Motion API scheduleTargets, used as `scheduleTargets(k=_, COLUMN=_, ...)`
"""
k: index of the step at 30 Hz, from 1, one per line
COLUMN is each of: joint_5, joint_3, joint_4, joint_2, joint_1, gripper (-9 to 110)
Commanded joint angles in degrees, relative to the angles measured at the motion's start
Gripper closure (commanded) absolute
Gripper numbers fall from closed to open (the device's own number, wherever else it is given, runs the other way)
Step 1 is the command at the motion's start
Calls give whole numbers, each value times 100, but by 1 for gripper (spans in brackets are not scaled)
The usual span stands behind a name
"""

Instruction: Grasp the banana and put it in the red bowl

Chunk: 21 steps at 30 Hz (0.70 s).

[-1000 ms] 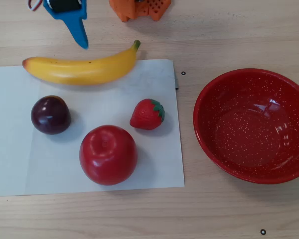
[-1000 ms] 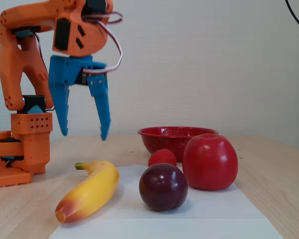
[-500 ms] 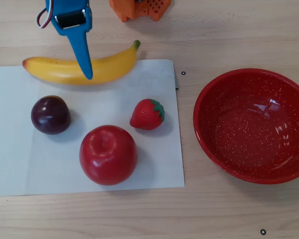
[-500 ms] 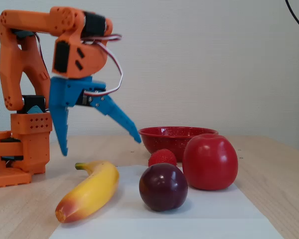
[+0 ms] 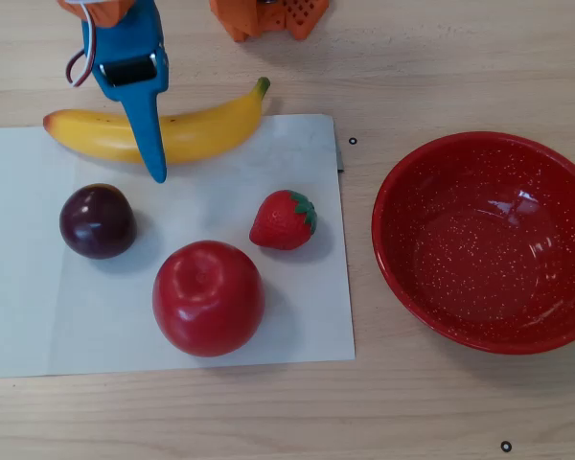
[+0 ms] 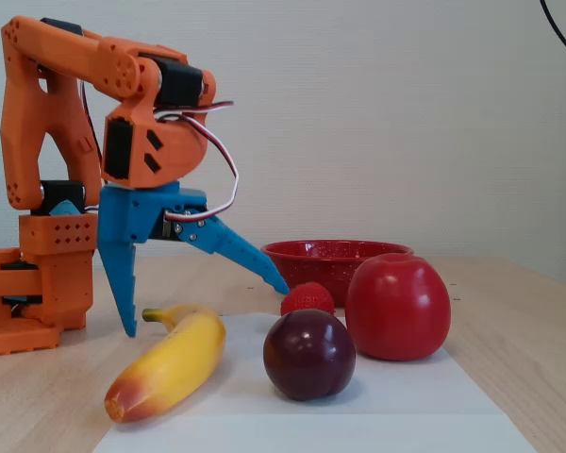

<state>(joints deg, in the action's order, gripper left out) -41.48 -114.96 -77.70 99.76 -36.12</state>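
The yellow banana (image 5: 206, 129) lies along the far edge of a white sheet, green stem to the right in the overhead view. In the fixed view the banana (image 6: 170, 363) points its orange end at the camera. My blue gripper (image 5: 144, 129) hangs over its middle, open wide. In the fixed view the gripper (image 6: 206, 310) has one finger upright, its tip low beside the banana on the base side. The other finger is splayed out over the sheet. Nothing is held. The red bowl (image 5: 479, 240) stands empty at the right, and the bowl (image 6: 330, 255) shows at the back in the fixed view.
On the white sheet (image 5: 297, 316) lie a red apple (image 5: 208, 297), a dark plum (image 5: 97, 220) and a strawberry (image 5: 284, 219), all on the near side of the banana. The orange arm base (image 6: 38, 274) stands at the table's far edge.
The gripper has come down from above the table and moved over the banana's middle. Its jaws have spread from narrow to wide. The fruit and bowl have not moved.
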Motion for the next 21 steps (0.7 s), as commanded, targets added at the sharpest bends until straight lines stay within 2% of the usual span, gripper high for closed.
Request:
scheduleTargets(k=1, joint_5=-44, joint_3=105, joint_4=97, joint_2=185, joint_1=88, gripper=29)
scheduleTargets(k=21, joint_5=316, joint_3=-9, joint_4=844, joint_2=-519, joint_1=492, gripper=29)
